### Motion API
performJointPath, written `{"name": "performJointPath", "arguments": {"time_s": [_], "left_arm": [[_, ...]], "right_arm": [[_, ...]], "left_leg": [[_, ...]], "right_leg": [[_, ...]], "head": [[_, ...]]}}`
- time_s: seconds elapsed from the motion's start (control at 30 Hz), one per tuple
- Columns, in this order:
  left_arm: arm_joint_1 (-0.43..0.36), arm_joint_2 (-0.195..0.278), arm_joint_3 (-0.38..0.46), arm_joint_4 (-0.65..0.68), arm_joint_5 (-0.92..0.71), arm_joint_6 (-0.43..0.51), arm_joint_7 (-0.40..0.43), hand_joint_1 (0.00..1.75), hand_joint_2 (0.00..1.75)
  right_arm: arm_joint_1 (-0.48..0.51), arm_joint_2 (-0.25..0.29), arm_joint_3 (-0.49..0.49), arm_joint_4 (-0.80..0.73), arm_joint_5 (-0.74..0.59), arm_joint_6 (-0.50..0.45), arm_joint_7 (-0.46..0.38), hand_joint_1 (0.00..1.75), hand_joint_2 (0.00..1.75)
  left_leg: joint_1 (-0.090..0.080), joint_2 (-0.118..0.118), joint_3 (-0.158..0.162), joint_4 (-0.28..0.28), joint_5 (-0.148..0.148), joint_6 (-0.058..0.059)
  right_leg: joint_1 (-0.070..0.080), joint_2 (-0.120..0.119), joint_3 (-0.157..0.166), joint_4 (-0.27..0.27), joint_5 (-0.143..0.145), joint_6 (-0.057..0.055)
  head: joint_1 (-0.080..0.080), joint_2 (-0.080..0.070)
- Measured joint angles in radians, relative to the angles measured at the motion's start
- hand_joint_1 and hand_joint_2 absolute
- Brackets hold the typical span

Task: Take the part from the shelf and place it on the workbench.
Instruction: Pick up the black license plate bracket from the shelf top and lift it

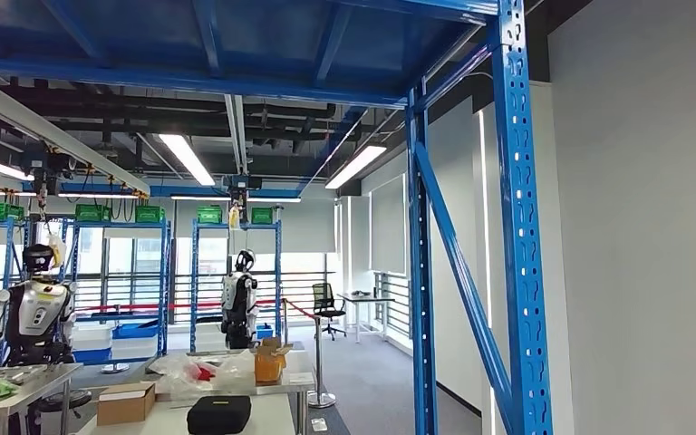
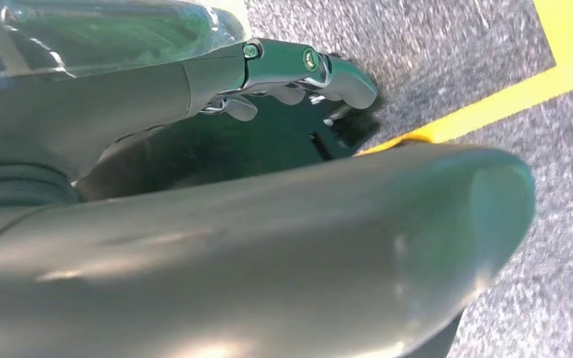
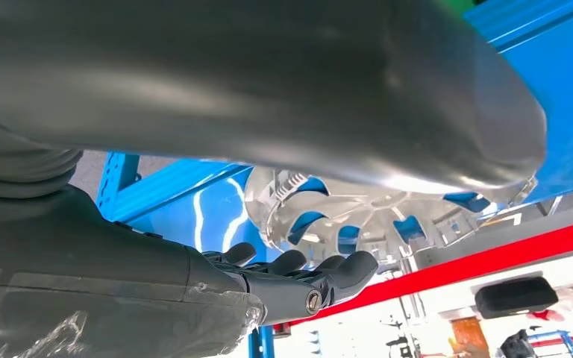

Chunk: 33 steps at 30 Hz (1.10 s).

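Right hand (image 3: 298,280) close to lens in right wrist view: thick smooth grey thumb above, dark fingers (image 3: 343,270) curled below, silvery part (image 3: 358,216) beyond them. Part shaped like a round, shiny metal disc with curved cut-out openings and a ribbed rim; blue shows through the openings. Not grasped; sits beyond the thumb and fingers, at the blue shelf. Blue steel shelf frame (image 3: 171,186) behind the part, glossy painted surface; red band (image 3: 492,253) running across beyond it.

Left hand (image 2: 291,71) in left wrist view: broad matt grey thumb across the foreground, dark glossy fingers (image 2: 343,78) bent inward, nothing seen in them. Speckled grey carpet floor (image 2: 448,52) beneath, with yellow tape line (image 2: 515,93) across it.

Head view: blue perforated shelf upright (image 1: 518,227) with diagonal brace, close on the right. Workbench (image 1: 263,412) low in the picture, white top, carrying a black pouch (image 1: 218,414) and a brown cardboard box (image 1: 125,402). Two other humanoid robots further back, one (image 1: 36,308) at left, one (image 1: 238,304) near centre. Green crates (image 1: 149,214) on top of distant blue racks.
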Motion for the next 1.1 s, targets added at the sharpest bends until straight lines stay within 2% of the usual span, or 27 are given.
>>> {"name": "performJointPath", "arguments": {"time_s": [0.03,0.07,0.1,0.17,0.2,0.23,0.3,0.4,0.47,0.53,0.57,0.6,0.63,0.67,0.7,0.73,0.77,0.9,0.93,0.97,1.03,1.07,1.1], "left_arm": [[0.002,0.0,0.0,0.0,0.0,-0.001,0.0,0.0,0.0],[0.003,0.0,0.0,0.0,0.0,-0.002,0.0,0.0,0.0],[0.004,0.0,0.0,0.0,0.0,-0.002,0.0,0.0,0.0],[0.005,0.0,0.0,0.0,-0.002,-0.004,0.0,0.0,0.0],[0.004,0.0,0.0,0.0,-0.002,-0.004,0.0,0.0,0.0],[0.003,0.0,0.0,0.0,-0.004,-0.004,0.0,0.0,0.0],[0.003,0.0,0.0,0.001,-0.006,-0.004,0.0,0.0,0.0],[0.005,0.0,0.0,0.001,-0.007,-0.004,-0.001,0.0,0.0],[0.004,-0.001,0.0,0.001,-0.007,-0.004,-0.001,0.0,0.0],[0.004,-0.002,0.0,0.001,-0.007,-0.004,-0.001,0.0,0.0],[0.005,-0.003,0.0,0.001,-0.007,-0.004,-0.001,0.0,0.0],[0.006,-0.003,0.0,0.001,-0.007,-0.005,-0.001,0.0,0.0],[0.007,-0.004,0.0,0.001,-0.007,-0.005,-0.001,0.0,0.0],[0.007,-0.004,0.0,0.001,-0.007,-0.006,-0.001,0.0,0.0],[0.007,-0.005,0.0,0.001,-0.007,-0.006,-0.001,0.0,0.0],[0.006,-0.006,0.0,0.001,-0.007,-0.007,-0.001,0.0,0.0],[0.005,-0.006,0.0,0.001,-0.007,-0.007,-0.001,0.0,0.0],[0.003,-0.006,0.0,0.001,-0.008,-0.007,-0.001,0.0,0.0],[0.003,-0.006,0.0,0.001,-0.008,-0.007,-0.002,0.0,0.0],[0.003,-0.006,0.0,0.001,-0.009,-0.007,-0.002,0.0,0.0],[0.004,-0.006,0.0,0.001,-0.009,-0.007,-0.002,0.0,0.0],[0.006,-0.006,0.0,0.001,-0.009,-0.007,-0.002,0.0,0.0],[0.008,-0.006,0.0,0.001,-0.01,-0.007,-0.002,0.0,0.0]], "right_arm": [[0.001,0.0,0.0,0.0,0.0,0.0,0.0,0.0,0.0],[0.003,0.0,0.0,0.0,0.0,0.0,0.0,0.0,0.0],[0.004,0.0,0.0,0.0,0.0,0.0,0.0,0.0,0.0],[0.005,0.0,0.0,-0.001,0.0,0.0,0.001,0.0,0.0],[0.005,0.0,0.0,-0.001,0.0,0.0,0.001,0.0,0.0],[0.006,0.0,0.0,-0.002,0.0,0.0,0.001,0.0,0.0],[0.007,-0.001,0.0,-0.003,0.0,0.0,0.001,0.0,0.0],[0.007,-0.003,-0.004,-0.006,0.0,-0.001,0.002,0.0,0.0],[0.008,-0.005,-0.006,-0.008,0.0,-0.001,0.002,0.0,0.0],[0.012,-0.007,-0.006,-0.008,0.0,0.0,0.002,0.0,0.0],[0.014,-0.008,-0.006,-0.008,0.0,0.0,0.002,0.0,0.0],[0.015,-0.009,-0.007,-0.008,0.0,0.0,0.002,0.0,0.0],[0.015,-0.009,-0.007,-0.008,0.0,0.0,0.002,0.0,0.0],[0.015,-0.01,-0.007,-0.008,0.0,0.0,0.002,0.0,0.0],[0.014,-0.01,-0.007,-0.008,0.0,0.0,0.002,0.0,0.0],[0.014,-0.01,-0.007,-0.009,0.0,0.0,0.002,0.0,0.0],[0.014,-0.01,-0.007,-0.009,0.0,-0.001,0.002,0.0,0.0],[0.016,-0.011,-0.009,-0.013,0.0,-0.001,0.003,0.0,0.0],[0.015,-0.011,-0.01,-0.015,0.0,-0.001,0.003,0.0,0.0],[0.015,-0.011,-0.01,-0.016,0.0,-0.002,0.003,0.0,0.0],[0.016,-0.011,-0.01,-0.017,0.0,-0.002,0.003,0.0,0.0],[0.017,-0.011,-0.01,-0.017,0.0,-0.002,0.004,0.0,0.0],[0.017,-0.011,-0.01,-0.017,0.0,-0.002,0.004,0.0,0.0]], "left_leg": [[0.001,0.0,-0.033,0.057,-0.015,-0.001],[0.001,0.0,-0.053,0.085,-0.011,-0.001],[0.001,0.0,-0.056,0.074,0.013,0.001],[-0.001,0.0,-0.017,-0.038,0.094,0.013],[-0.004,0.0,0.007,-0.099,0.124,0.021],[-0.007,0.0,0.026,-0.146,0.137,0.028],[-0.012,0.0,0.04,-0.176,0.13,0.036],[-0.007,-0.001,0.055,-0.196,0.132,0.049],[-0.002,0.0,0.063,-0.205,0.133,0.055],[-0.002,0.0,0.066,-0.205,0.13,0.058],[-0.002,0.0,0.069,-0.205,0.127,0.058],[-0.002,-0.001,0.073,-0.204,0.123,0.057],[-0.001,-0.001,0.08,-0.204,0.118,0.055],[-0.001,-0.001,0.088,-0.204,0.112,0.052],[-0.003,-0.002,0.094,-0.202,0.105,0.047],[-0.005,-0.002,0.098,-0.201,0.099,0.041],[-0.007,-0.002,0.1,-0.2,0.094,0.036],[-0.007,0.0,0.102,-0.19,0.075,0.015],[-0.006,0.0,0.091,-0.16,0.056,0.009],[-0.004,0.0,0.067,-0.108,0.03,0.005],[-0.002,0.0,-0.006,0.031,-0.025,0.0],[-0.001,0.0,-0.036,0.08,-0.034,0.001],[-0.001,0.0,-0.05,0.092,-0.021,0.003]], "right_leg": [[0.001,0.0,0.003,0.0,-0.003,-0.002],[0.002,0.002,0.006,0.0,-0.006,-0.002],[0.003,0.003,0.011,0.0,-0.009,-0.002],[0.005,0.005,0.023,0.0,-0.017,0.001],[0.007,0.006,0.028,0.001,-0.021,0.004],[0.008,0.006,0.03,0.002,-0.024,0.008],[0.009,0.004,0.03,0.0,-0.027,0.019],[0.006,0.002,0.027,0.014,-0.041,0.037],[0.004,0.001,-0.015,0.099,-0.084,0.046],[0.001,0.001,-0.088,0.226,-0.129,0.053],[0.0,0.001,-0.114,0.263,-0.13,0.055],[0.0,0.001,-0.122,0.264,-0.111,0.056],[0.0,0.001,-0.111,0.226,-0.075,0.056],[0.0,0.0,-0.086,0.161,-0.03,0.056],[0.001,-0.001,-0.058,0.097,0.001,0.053],[0.002,0.0,-0.036,0.047,0.018,0.048],[0.003,0.0,-0.022,0.018,0.022,0.042],[0.002,0.003,-0.011,0.006,0.007,0.014],[0.0,0.002,-0.007,0.004,0.006,0.009],[-0.001,0.001,-0.004,0.003,0.004,0.004],[0.001,0.0,-0.001,0.003,-0.001,-0.002],[0.002,0.001,0.001,0.003,-0.003,-0.003],[0.004,0.002,0.005,0.003,-0.006,-0.004]], "head": [[0.001,0.0],[0.001,0.0],[0.002,0.0],[0.003,0.0],[0.002,0.0],[0.002,0.0],[0.001,0.0],[0.0,0.0],[-0.004,0.0],[-0.008,0.0],[-0.009,0.0],[-0.011,0.0],[-0.011,0.0],[-0.012,0.0],[-0.011,0.0],[-0.011,0.0],[-0.01,0.0],[-0.006,0.0],[-0.005,0.0],[-0.003,0.0],[0.001,0.0],[0.002,0.0],[0.003,0.0]]}}
